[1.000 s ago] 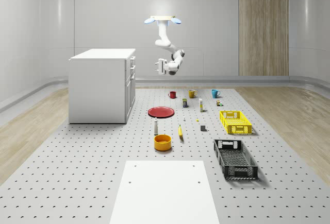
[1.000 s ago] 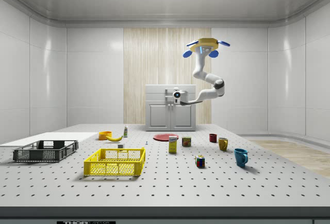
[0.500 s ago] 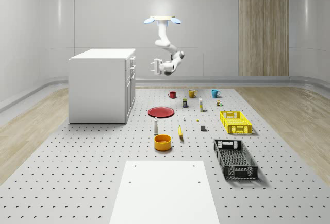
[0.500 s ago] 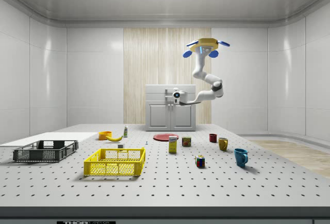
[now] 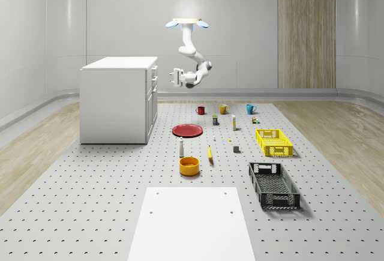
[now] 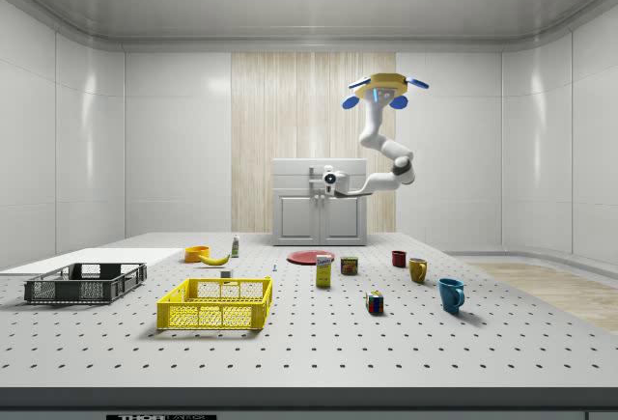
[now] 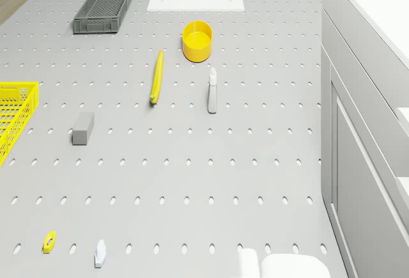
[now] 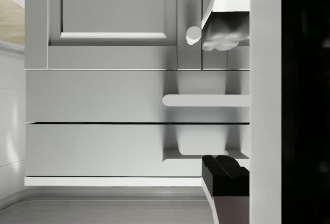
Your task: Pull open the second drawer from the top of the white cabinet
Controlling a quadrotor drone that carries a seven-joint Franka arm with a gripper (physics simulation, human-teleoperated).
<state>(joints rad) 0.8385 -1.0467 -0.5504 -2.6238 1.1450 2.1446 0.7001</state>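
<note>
Whole-scene view: finds the drone (image 5: pixel 188 23) hovering high over the counter's (image 5: pixel 90 213) far end, beside the white cabinet (image 5: pixel 117 102) that stands toward the far left corner. Holds the gripper (image 5: pixel 176 77) level with the upper drawers, near the cabinet front but apart from it. From the wrist, faces the second drawer (image 8: pixel 103 95), shut flush, with fingers (image 8: pixel 227 31) spread wide either side of its handle (image 8: pixel 206 100).
</note>
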